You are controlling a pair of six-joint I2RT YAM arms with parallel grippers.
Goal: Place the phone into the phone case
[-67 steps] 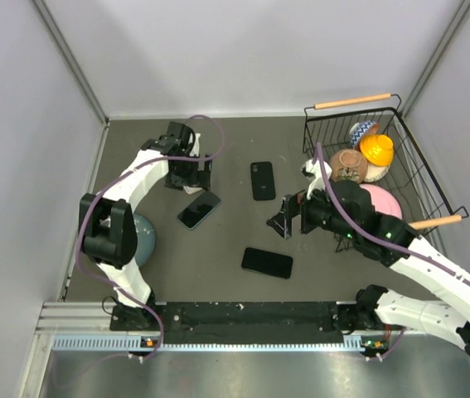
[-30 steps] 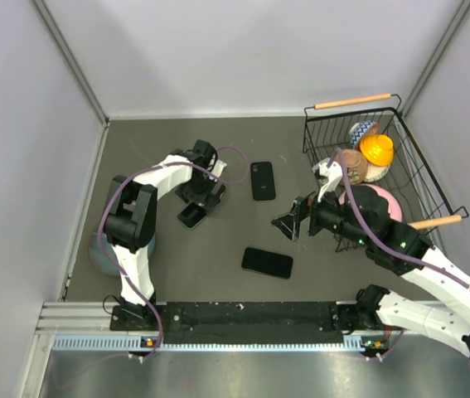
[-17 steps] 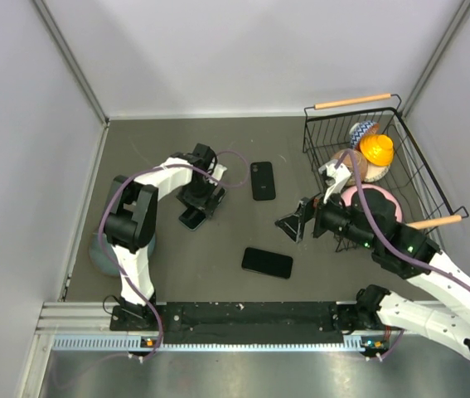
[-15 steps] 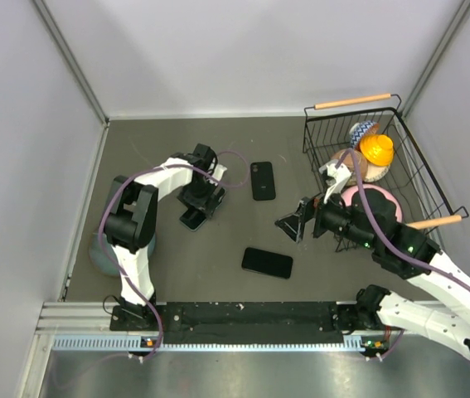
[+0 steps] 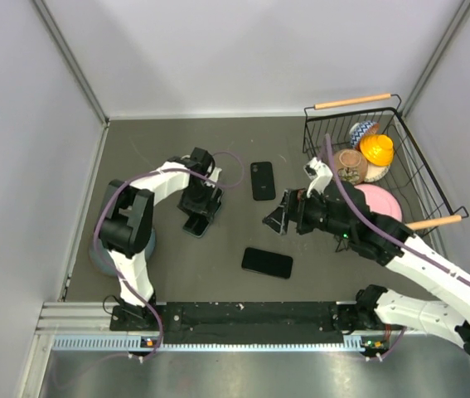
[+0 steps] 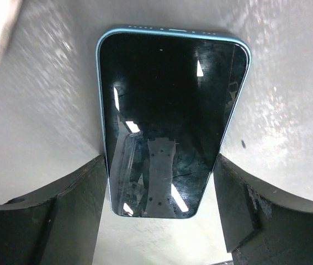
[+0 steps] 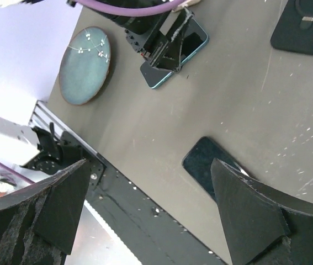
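- The phone (image 6: 167, 110), a flat slab with a glossy black screen, a pale blue rim and rounded corners, lies face up on the left part of the tabletop (image 5: 152, 141), a dark, matt, finely speckled surface.
- The left gripper (image 6: 160, 182) reaches down over the phone, its two dark fingers (image 6: 62, 204) pressed against both long edges at the near end, so it grips the phone.
- The phone case (image 5: 262, 180), black and matt with a camera cut-out, lies flat to the right of the phone, apart from it, with bare tabletop between them.
- A second phone (image 5: 267, 262), all black and glossy, lies nearer the arm bases, well apart from both.
- The right gripper (image 5: 274, 219) hangs between the phone case and the second phone, its jaws spread wide and holding nothing.
- A round teal glazed plate (image 7: 84, 65) sits at the left edge, partly under the left arm.
- The wire basket (image 5: 353, 101), black with wooden handles, stands at the right and holds an orange-yellow bowl, a brown round item (image 5: 349, 164), a pink dish (image 5: 381, 201) and a blue-and-white patterned piece (image 5: 362, 130).
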